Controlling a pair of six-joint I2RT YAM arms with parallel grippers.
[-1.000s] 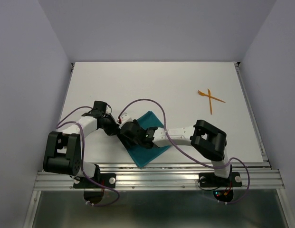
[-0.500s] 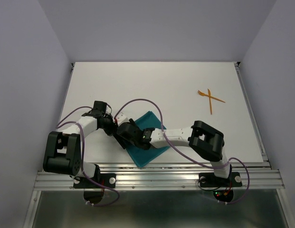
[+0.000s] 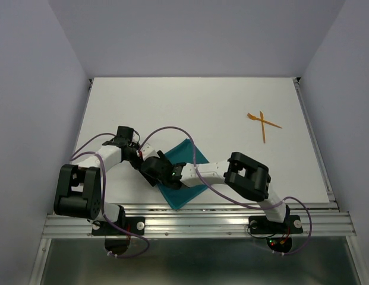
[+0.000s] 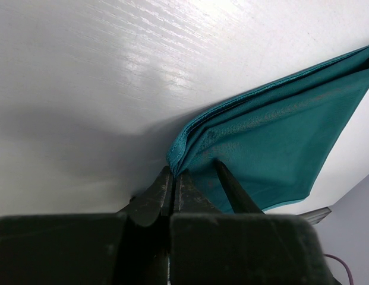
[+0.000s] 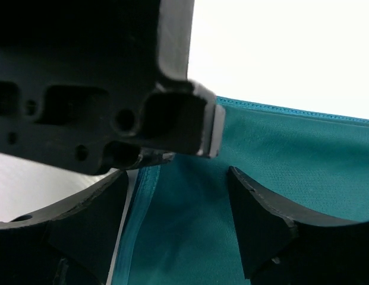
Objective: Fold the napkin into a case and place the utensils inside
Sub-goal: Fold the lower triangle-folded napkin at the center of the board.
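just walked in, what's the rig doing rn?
Both arms are working on the teal folded cloth napkin near the front of the white table. The left gripper is shut on its folded corner. The right gripper hovers open over the cloth right beside it, gripping nothing. The two thin orange plastic utensils lie crossed and untouched at the far right; nothing is inside the napkin yet.

left gripper (image 4: pixel 174 178) jaws squeezed together, pinching layered corner of teal napkin (image 4: pixel 279 136). cloth looks folded, several edges stacked, lying flat on white table (image 4: pixel 113 71), running off toward right.
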